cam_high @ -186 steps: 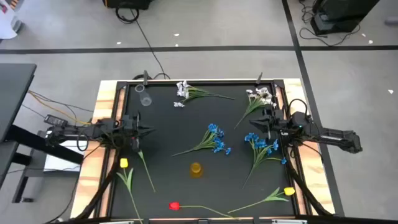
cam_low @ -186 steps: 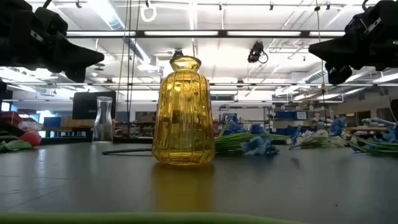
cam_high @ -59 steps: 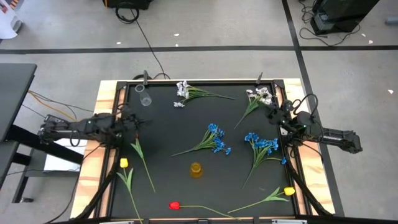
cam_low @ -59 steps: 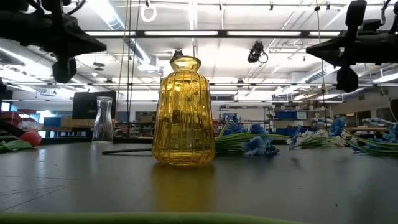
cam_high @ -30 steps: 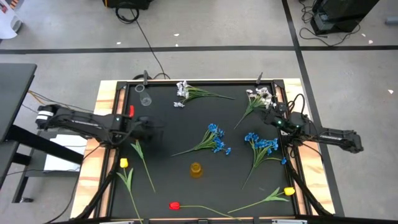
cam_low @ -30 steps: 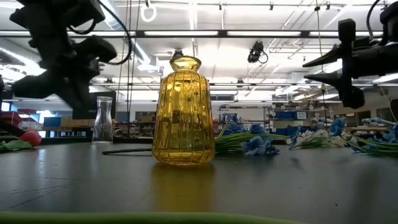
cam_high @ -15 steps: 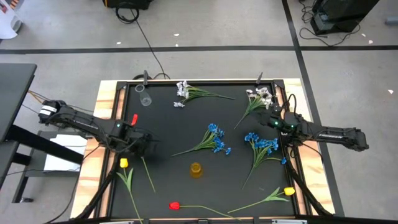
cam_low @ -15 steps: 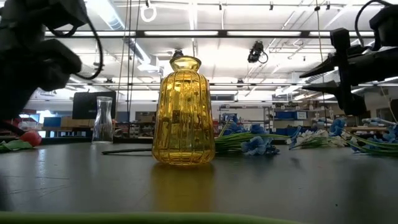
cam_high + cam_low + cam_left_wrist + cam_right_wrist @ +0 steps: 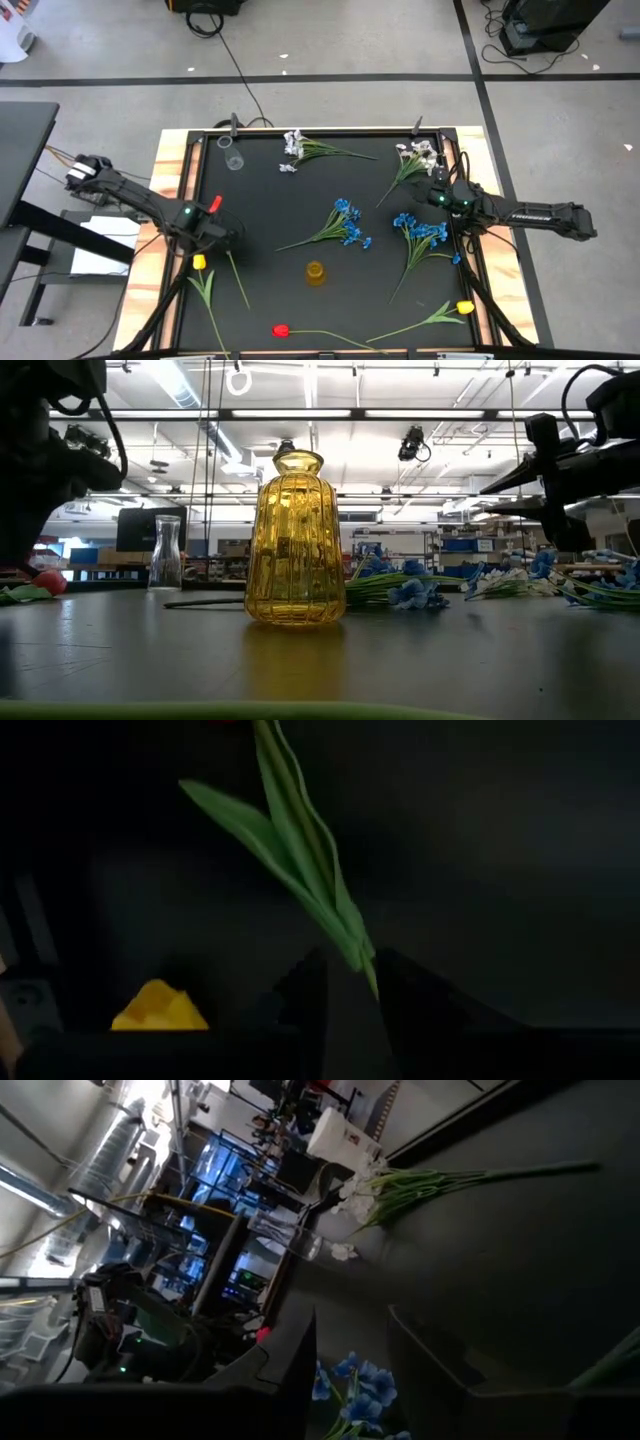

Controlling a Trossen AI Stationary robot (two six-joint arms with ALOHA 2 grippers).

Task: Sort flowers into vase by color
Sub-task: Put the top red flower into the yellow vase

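Note:
My left gripper (image 9: 220,238) (image 9: 352,982) points down near the table's left edge, open. Its fingers stand on either side of a green tulip stem (image 9: 300,850) (image 9: 238,282) that lies on the mat. The stem's leaves run toward a bit of red (image 9: 225,722) at the picture's edge. A yellow tulip (image 9: 199,262) (image 9: 160,1008) lies just beside it. My right gripper (image 9: 432,193) (image 9: 350,1350) hangs open and level at the right edge, between a white spray (image 9: 418,153) and a blue spray (image 9: 420,232). The yellow vase (image 9: 315,271) stands mid-table.
A clear vase (image 9: 233,160) stands at the far left. Another white spray (image 9: 295,143) lies at the far edge and another blue spray (image 9: 345,222) in the middle. A red tulip (image 9: 280,330) and a second yellow tulip (image 9: 465,307) lie along the near edge.
My left gripper has swung toward the table's near left and sunk a good way. Its wrist rolled as it went, and its fingers now stand over the tulip stem. The stem has stayed where it lay. My right gripper has tipped up to near level and sunk some.

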